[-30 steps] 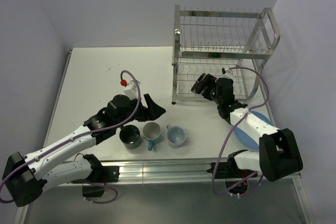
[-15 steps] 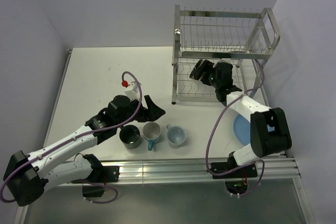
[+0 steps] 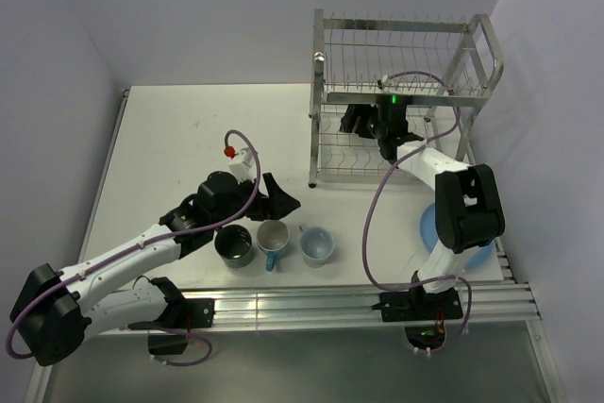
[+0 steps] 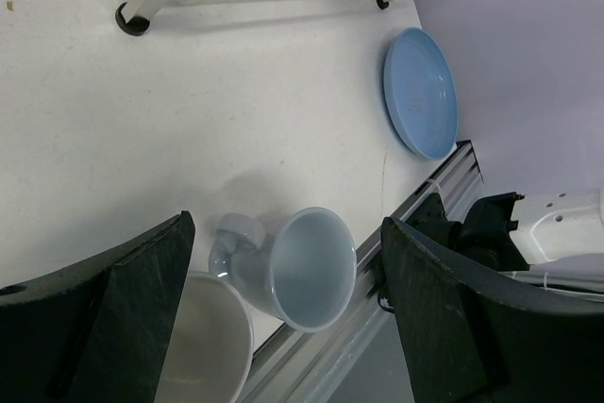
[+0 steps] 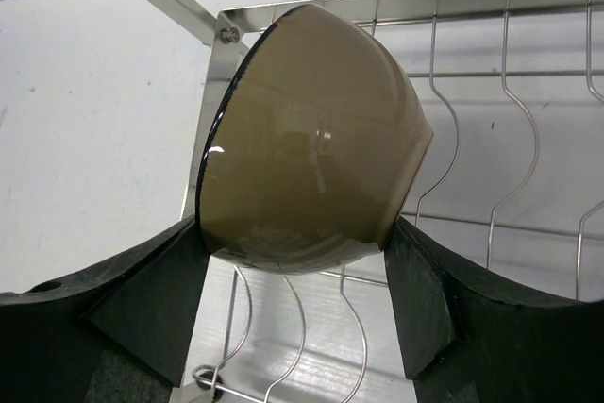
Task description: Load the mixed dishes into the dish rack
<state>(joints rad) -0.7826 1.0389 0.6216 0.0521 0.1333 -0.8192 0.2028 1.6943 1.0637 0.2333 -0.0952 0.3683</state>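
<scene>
My right gripper (image 3: pixel 364 123) is shut on the small bowl (image 5: pixel 311 153), tan outside and black-rimmed. It holds the bowl on its side, above the wavy wires of the lower tier of the steel dish rack (image 3: pixel 401 92). The fingers (image 5: pixel 142 304) press on both sides of the bowl. My left gripper (image 3: pixel 275 198) is open and empty, hovering just behind the row of mugs: dark mug (image 3: pixel 233 244), white mug (image 3: pixel 273 236), light blue mug (image 3: pixel 316 245). In the left wrist view the light blue mug (image 4: pixel 307 266) lies between the open fingers. The light blue plate (image 4: pixel 420 92) lies at the table's right side.
The rack's foot (image 4: pixel 132 18) and lower frame stand behind the mugs. The table's front rail (image 3: pixel 311 307) runs just in front of them. The right arm's cable (image 3: pixel 373 224) loops over the table between the mugs and the plate (image 3: pixel 430 228).
My right gripper has carried the bowl back from in front of the rack into its lower tier. My left gripper has shifted only slightly.
</scene>
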